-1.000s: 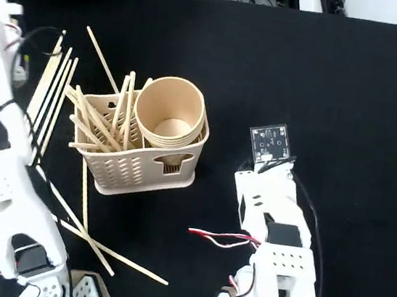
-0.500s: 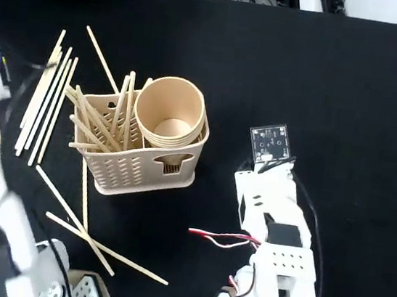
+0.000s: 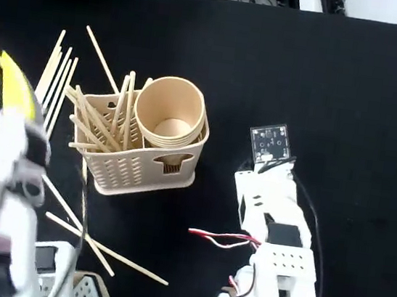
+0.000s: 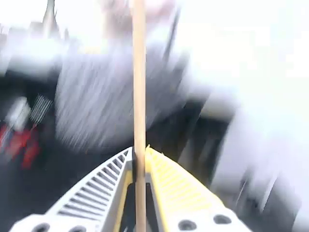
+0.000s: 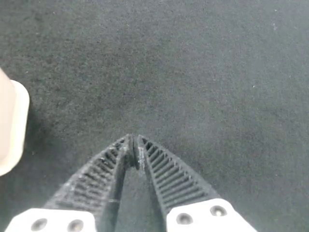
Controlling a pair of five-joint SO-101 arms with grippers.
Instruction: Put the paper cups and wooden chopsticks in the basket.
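1. One basket [image 3: 141, 166] is sitting left of the middle of the tabletop [image 3: 325, 77], divided into two compartments.
2. One stack of nested paper cups [image 3: 170, 112] is standing upright in its right compartment; I cannot tell how many are nested.
3. Roughly seven wooden chopsticks [image 3: 128, 110] are leaning crisscross in its left compartment.
4. Several loose chopsticks [image 3: 57, 80] are lying side by side near the tabletop's left edge, beside the left arm [image 3: 6, 167].
5. Three crossed chopsticks [image 3: 118, 255] are lying toward the front-left corner.
6. One held chopstick [image 4: 139, 87] is being pinched by the left gripper [image 4: 139, 157], with the jaws pressing on it from both sides.
7. One right gripper [image 5: 131, 144] is hanging over bare tabletop, its jaws pressed together on nothing.
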